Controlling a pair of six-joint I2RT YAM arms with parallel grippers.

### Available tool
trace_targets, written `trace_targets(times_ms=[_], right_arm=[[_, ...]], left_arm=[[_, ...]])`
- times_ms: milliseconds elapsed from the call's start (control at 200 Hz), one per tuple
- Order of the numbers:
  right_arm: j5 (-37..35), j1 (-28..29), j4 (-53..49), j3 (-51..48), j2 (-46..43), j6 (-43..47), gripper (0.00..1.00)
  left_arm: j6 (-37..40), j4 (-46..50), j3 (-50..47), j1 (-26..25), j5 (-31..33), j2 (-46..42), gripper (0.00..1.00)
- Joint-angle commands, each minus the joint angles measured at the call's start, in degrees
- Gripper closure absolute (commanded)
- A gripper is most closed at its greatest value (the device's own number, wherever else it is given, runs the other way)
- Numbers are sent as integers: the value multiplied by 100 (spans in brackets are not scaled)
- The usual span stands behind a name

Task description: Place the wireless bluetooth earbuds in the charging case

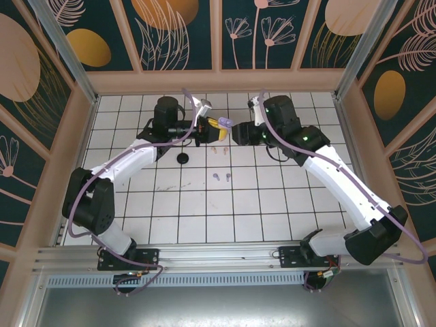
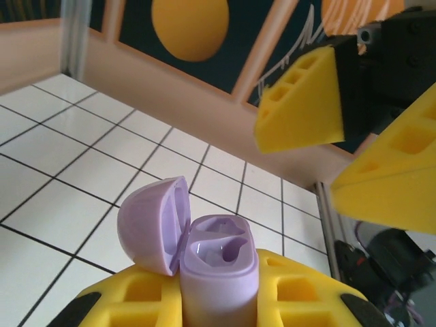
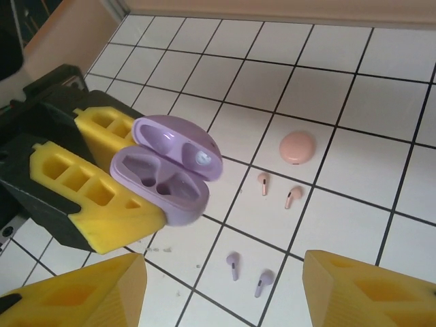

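Pinching the open lilac case (image 3: 163, 174) in the left gripper (image 3: 142, 172), well off the tiled table (image 3: 354, 88), with the lid (image 2: 153, 221) swung back on its hinge. Peering into both wells (image 2: 218, 248) from the left wrist view and reading them as empty.

Keeping nothing in the right gripper (image 3: 223, 272), with its fingers spread wide. Hovering it over the tiles, facing the raised case.

Logging the lilac earbuds (image 3: 234, 264) as loose on the table, side by side, lying away from the right gripper and apart from the case. Logging the pink earbuds (image 3: 263, 182) as loose too, near the closed pink case (image 3: 297, 146) but not touching it. Marking the black case (image 1: 182, 159) on the tiles beside the left arm.

Judging progress:
- Done: opening one case and presenting it.
- Not yet started: seating any earbud.
- Left, by estimate: lifting each lilac bud in turn, dropping it stem-first into its well and closing the lid, then likely repeating with the other colours.

Expecting fiddly work, given such small, slick buds lying flat on hard tile.
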State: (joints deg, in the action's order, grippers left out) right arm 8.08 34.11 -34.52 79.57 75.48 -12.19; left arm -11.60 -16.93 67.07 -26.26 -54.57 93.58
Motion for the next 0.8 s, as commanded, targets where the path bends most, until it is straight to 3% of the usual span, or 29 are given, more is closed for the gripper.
trace_targets(times_ms=[0, 190, 425, 796], right_arm=[[297, -93, 251, 177, 27, -597, 37], [648, -124, 439, 550, 231, -1097, 37], [778, -242, 506, 1013, 387, -1306, 38], [1188, -480, 803, 1300, 503, -1415, 40]], left_arm=[[-533, -1073, -359, -13, 671, -296, 100], [-939, -2138, -1013, -11, 1641, -724, 100], [-998, -2440, -1425, -14, 2578, -1082, 100], [-1076, -2657, -1713, -13, 2996, -1268, 100]])
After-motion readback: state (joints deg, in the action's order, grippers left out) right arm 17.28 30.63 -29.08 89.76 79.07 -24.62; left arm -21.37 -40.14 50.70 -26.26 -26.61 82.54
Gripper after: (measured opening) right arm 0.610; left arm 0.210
